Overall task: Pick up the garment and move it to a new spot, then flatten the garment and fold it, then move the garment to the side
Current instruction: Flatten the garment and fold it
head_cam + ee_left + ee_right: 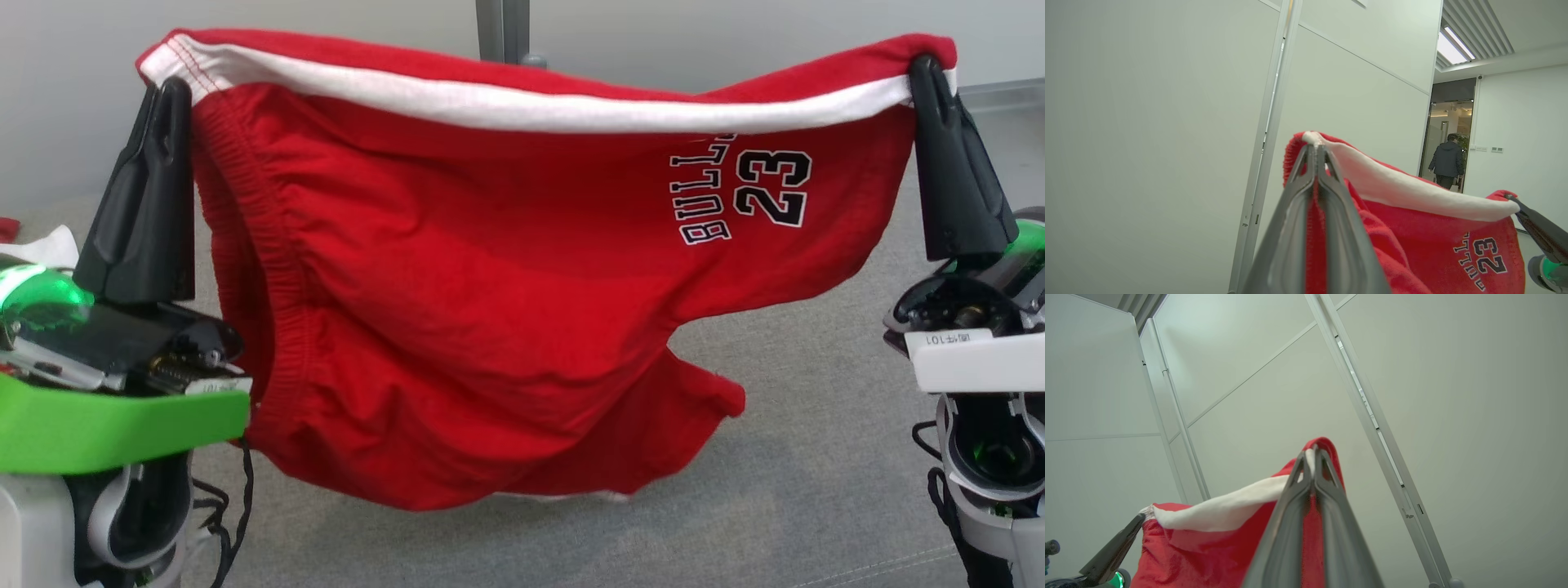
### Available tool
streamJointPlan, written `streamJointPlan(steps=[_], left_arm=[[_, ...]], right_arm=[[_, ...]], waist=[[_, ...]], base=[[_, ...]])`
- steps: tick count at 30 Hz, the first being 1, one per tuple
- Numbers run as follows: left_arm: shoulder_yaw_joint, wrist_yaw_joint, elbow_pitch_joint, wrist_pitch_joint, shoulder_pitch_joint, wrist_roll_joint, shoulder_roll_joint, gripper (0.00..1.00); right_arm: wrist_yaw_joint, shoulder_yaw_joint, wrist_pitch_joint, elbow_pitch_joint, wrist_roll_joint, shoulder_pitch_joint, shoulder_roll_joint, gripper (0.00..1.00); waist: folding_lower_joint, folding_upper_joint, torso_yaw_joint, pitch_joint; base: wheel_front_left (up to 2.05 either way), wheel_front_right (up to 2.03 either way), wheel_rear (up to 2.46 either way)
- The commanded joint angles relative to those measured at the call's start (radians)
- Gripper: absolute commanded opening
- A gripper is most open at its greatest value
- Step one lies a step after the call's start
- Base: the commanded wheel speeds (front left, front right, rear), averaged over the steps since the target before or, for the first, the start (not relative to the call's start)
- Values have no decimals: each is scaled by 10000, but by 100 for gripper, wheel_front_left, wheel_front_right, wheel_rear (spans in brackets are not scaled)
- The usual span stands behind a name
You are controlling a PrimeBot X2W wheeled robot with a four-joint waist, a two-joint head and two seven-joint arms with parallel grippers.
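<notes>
Red, soft-knit and slack, hanging in mid-air above the grey woven surface point(816, 490). Stretching the garment point(457, 286) by its white-banded top edge between two raised tools. Pinching one corner with the left gripper point(167, 88), pressing its long dark tapered fingers together on the cloth. Pinching the opposite corner with the right gripper point(927, 67), likewise clamping tight. Sagging in rumpled folds, bunching along the ribbed elastic waistband near the left, showing printed lettering and a "23" sideways near the right.
</notes>
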Motion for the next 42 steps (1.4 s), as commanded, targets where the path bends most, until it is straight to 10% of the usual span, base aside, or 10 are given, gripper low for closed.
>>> streamJointPlan(steps=[1, 10, 22, 32, 42], left_arm=[[94, 70, 254, 198, -387, -175, 82, 0], [216, 23, 2898, 1020, -4131, -278, 558, 0], [-627, -358, 7499, -167, -9392, 932, 817, 0], [-1022, -491, 9509, -1883, -7726, -117, 844, 0], [-1475, -498, 6895, -3017, -4386, -2081, 1749, 0]], right_arm=[[0, -138, 212, 34, -53, -262, 197, 0], [2, -161, 1134, 2393, -817, -4092, 1001, 0], [0, 175, -1037, 7579, -2245, -9246, 1775, 0], [0, 1977, -2067, 9719, -1064, -7579, 1826, 0], [0, 2409, -2179, 7684, -368, -5246, 1029, 0]], waist=[[0, 0, -58, 494], [0, 0, -159, 2655], [0, 0, -210, 4782], [0, 0, -186, 5343], [0, 0, -32, 4671]], base=[[0, 0, 0], [0, 0, 0], [0, 0, 0], [0, 0, 0], [0, 0, 0]])
